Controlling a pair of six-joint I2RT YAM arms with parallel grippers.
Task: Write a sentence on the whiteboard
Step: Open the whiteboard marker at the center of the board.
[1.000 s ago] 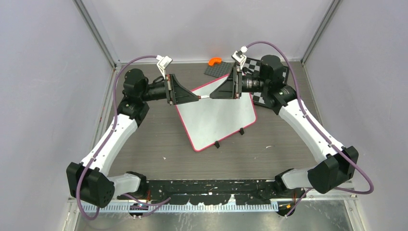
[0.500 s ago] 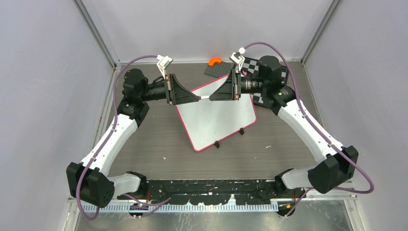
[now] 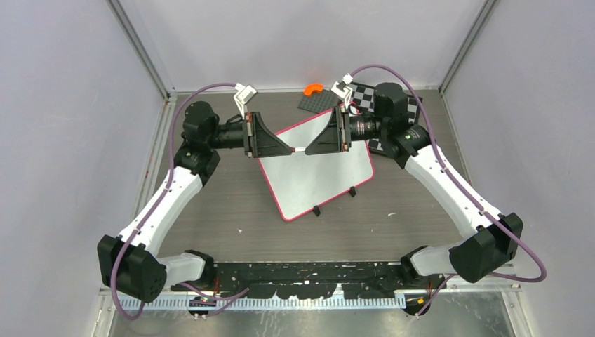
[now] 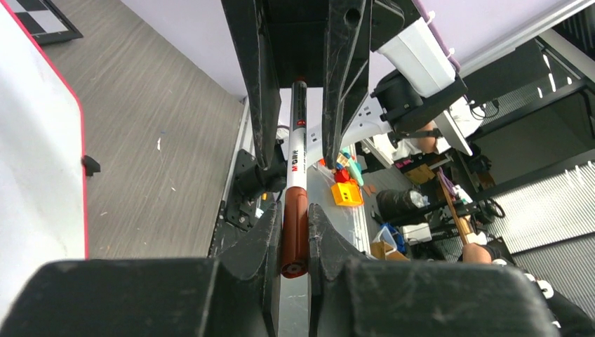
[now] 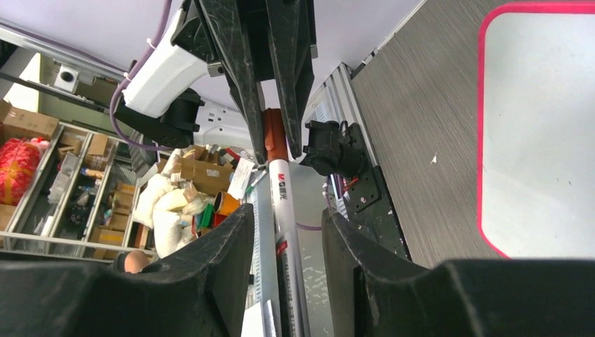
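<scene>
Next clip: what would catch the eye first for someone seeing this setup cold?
The two arms meet tip to tip in mid-air above the far part of the whiteboard, with a marker bridging them. The left gripper is clamped on the marker's brown cap, while the right gripper has its jaws either side of the white barrel with gaps showing. The pink-framed whiteboard lies mid-table, blank.

white arms (image 3: pixel 165 202), black joints (image 3: pixel 133 270), purple cables (image 3: pixel 210 87).
</scene>
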